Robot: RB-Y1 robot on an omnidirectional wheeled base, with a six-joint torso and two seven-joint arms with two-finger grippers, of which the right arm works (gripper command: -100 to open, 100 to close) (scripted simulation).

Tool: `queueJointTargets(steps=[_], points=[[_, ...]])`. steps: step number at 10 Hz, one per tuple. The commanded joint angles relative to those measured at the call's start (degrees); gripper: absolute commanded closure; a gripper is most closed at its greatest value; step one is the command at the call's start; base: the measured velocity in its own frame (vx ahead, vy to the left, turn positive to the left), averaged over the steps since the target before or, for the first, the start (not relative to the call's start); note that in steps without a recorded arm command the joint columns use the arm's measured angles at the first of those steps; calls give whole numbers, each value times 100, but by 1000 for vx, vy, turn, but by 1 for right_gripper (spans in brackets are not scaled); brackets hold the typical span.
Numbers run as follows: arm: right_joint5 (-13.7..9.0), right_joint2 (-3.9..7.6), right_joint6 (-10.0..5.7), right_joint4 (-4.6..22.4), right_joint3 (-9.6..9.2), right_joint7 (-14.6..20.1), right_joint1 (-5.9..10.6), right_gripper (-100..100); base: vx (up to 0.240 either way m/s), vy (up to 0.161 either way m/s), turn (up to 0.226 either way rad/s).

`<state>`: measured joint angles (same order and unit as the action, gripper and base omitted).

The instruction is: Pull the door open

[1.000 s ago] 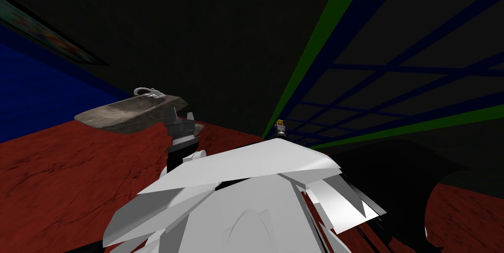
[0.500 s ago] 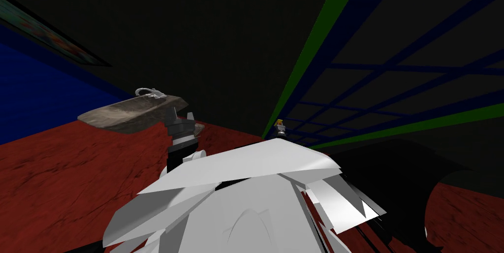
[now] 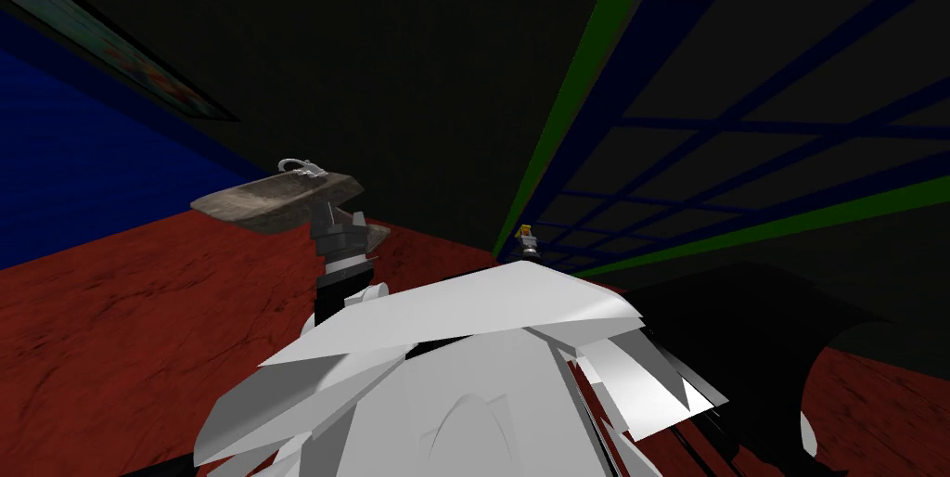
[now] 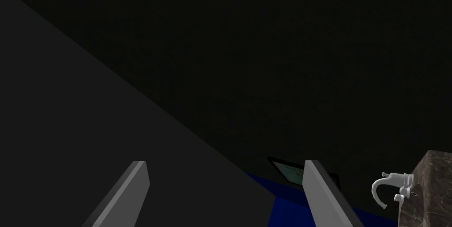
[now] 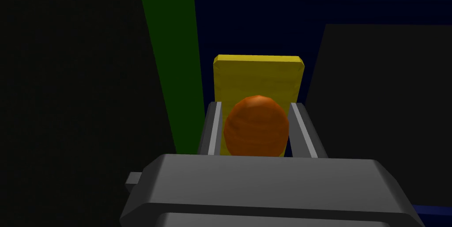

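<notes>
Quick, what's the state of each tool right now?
Left tool: open, holding nothing.
Right tool: closed on the orange knob.

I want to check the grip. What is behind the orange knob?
A yellow plate sits right behind the knob, on the dark blue door. The knob and the right tool, shut on it, cover the plate's lower part.

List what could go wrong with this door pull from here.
1. The right gripper is shut on a round orange knob. Its thin fingers press only the curved sides, so a hard pull may slip them off.
2. The open left gripper hangs close to the mottled sink. If the torso turns during the pull, that arm may strike it.
</notes>
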<state>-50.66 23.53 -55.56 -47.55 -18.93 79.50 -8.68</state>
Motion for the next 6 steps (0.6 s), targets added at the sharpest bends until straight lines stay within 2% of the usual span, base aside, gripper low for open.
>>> queueJointTargets(steps=[1, 4, 5, 6], points=[[79, 43, -22, -26, -145, 115, -43, 100, -213, -20, 72], [205, 165, -41, -127, -369, 286, -113, 100, -215, -24, 77], [230, 190, -45, -147, -414, 321, -127, 100, -203, 9, 44], [210, 179, -40, -148, -371, 283, -110, 100, -84, 4, 12]])
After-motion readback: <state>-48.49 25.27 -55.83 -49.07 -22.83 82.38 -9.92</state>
